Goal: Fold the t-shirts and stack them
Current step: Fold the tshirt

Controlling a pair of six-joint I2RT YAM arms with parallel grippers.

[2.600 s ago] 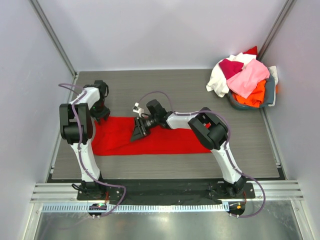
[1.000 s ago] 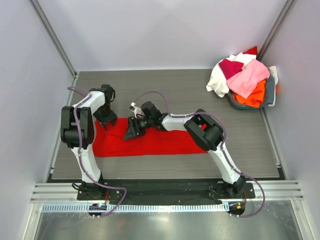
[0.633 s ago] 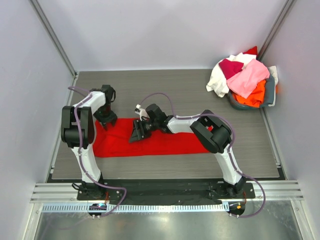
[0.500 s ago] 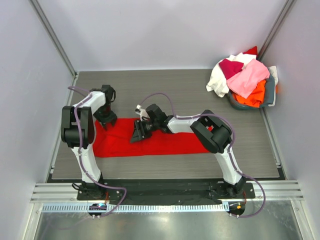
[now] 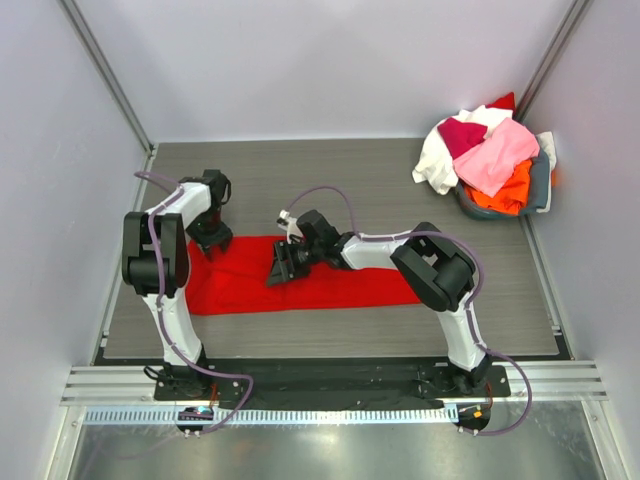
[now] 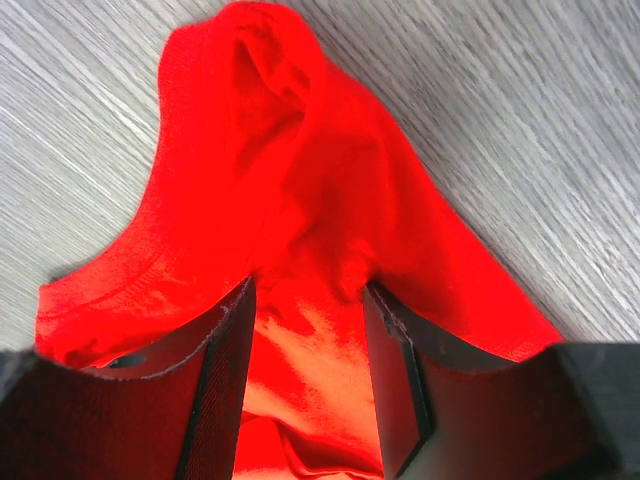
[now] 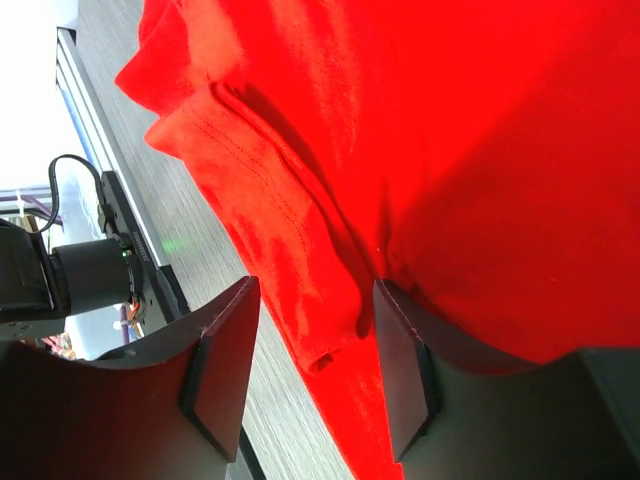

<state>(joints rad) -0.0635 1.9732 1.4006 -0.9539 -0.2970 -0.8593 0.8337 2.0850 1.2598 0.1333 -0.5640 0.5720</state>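
Note:
The bright red t-shirt [image 5: 340, 285] lies flat as a long band across the middle of the table. My left gripper [image 5: 213, 242] stands on its far left corner. In the left wrist view the jaws [image 6: 305, 290] are apart, with red cloth [image 6: 270, 150] rumpled beneath and beyond the fingers. My right gripper [image 5: 281, 270] lies low on the band left of its middle. In the right wrist view its jaws [image 7: 312, 290] are apart over a folded hem of the red cloth [image 7: 480, 150].
A grey basket [image 5: 541, 190] stands at the far right corner. It is heaped with pink [image 5: 495, 155], white [image 5: 435, 162], magenta [image 5: 462, 133] and orange [image 5: 507, 197] shirts. Side walls are close on both sides. A metal rail runs along the near edge.
My right gripper has slid a little to the right along the red shirt. The shirt's right end has stretched slightly rightward. My left gripper has stayed on the left corner for the last second.

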